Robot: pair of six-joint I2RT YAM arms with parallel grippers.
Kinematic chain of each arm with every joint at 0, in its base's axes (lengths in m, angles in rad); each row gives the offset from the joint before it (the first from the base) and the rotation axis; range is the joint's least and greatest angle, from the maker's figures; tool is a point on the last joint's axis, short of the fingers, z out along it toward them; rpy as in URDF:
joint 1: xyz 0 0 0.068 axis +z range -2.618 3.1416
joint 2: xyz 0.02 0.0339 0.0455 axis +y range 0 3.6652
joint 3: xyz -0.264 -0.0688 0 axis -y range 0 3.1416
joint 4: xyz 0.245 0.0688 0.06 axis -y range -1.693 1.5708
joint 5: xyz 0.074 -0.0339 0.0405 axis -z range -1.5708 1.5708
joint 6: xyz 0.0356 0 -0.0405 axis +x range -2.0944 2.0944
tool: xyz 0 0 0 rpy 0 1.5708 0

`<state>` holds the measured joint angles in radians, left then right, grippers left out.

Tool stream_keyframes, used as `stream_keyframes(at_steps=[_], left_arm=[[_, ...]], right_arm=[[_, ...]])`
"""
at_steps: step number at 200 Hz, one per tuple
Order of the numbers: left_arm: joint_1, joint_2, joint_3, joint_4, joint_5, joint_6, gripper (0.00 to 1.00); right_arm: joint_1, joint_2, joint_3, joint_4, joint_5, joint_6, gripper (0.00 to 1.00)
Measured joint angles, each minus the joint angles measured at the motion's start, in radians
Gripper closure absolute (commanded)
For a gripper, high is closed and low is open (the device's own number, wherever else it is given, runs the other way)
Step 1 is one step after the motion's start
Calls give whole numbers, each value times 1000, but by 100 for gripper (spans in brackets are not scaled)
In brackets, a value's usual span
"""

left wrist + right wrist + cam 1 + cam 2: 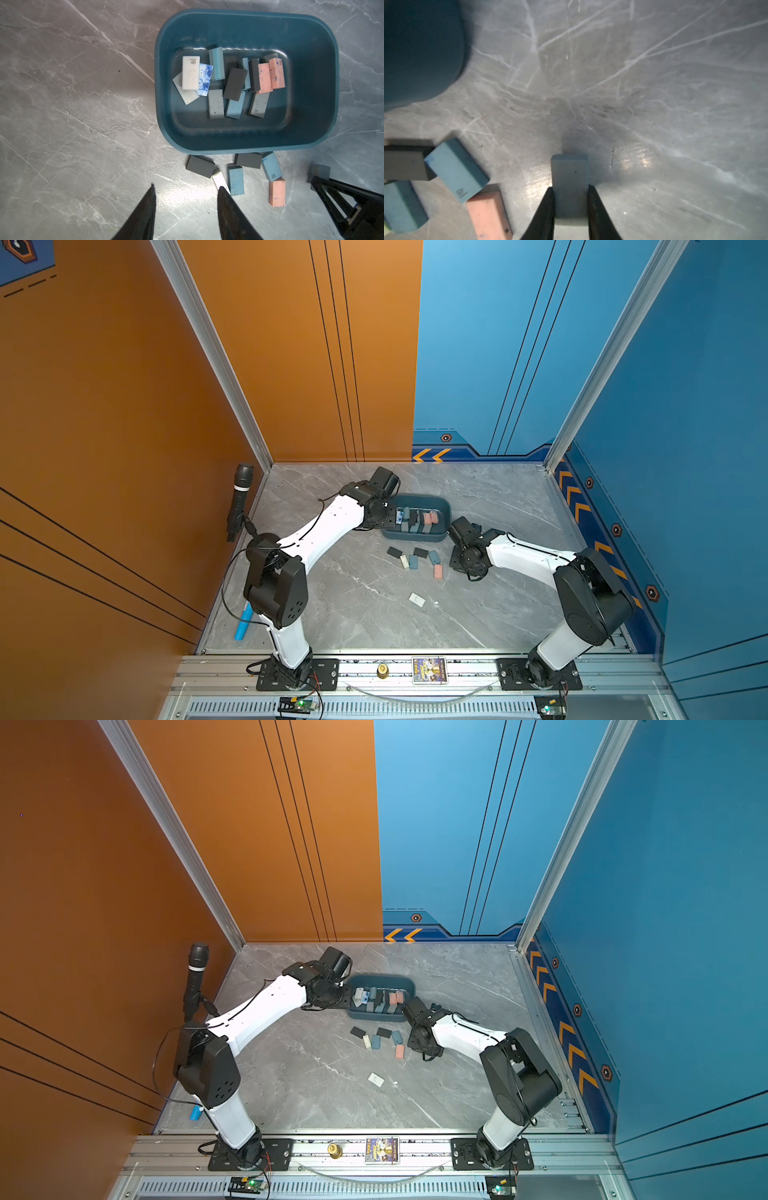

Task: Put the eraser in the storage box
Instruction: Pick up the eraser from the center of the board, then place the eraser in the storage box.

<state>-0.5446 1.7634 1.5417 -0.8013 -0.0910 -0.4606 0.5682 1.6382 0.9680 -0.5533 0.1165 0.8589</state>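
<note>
**Grey eraser pinched beside the box**

In both top views the right gripper [570, 187] has its fingertips tucked under its own wrist, so nothing of the grip shows. Its wrist camera does show it: the jaws pinch a grey eraser [569, 172] by its long sides, close over the marble table [654, 83]. There the storage box [417, 536] is only a blurred, cropped corner.

From above the box sits mid-frame. The left gripper [187, 186] covers its left end, jaws spread and empty. The right arm reaches in low from the lower right, beside the loose erasers [415, 560].
</note>
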Motion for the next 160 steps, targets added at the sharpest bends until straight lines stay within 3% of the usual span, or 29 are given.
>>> stream_keyframes(at_steps=[81, 160], left_arm=[[0, -97, -58, 1, -7, -4, 51], [1, -197, -177, -1, -16, -30, 51]], right_arm=[[0, 8, 258, -103, 0, -98, 74], [-6, 270, 606, -169, -31, -214, 75]])
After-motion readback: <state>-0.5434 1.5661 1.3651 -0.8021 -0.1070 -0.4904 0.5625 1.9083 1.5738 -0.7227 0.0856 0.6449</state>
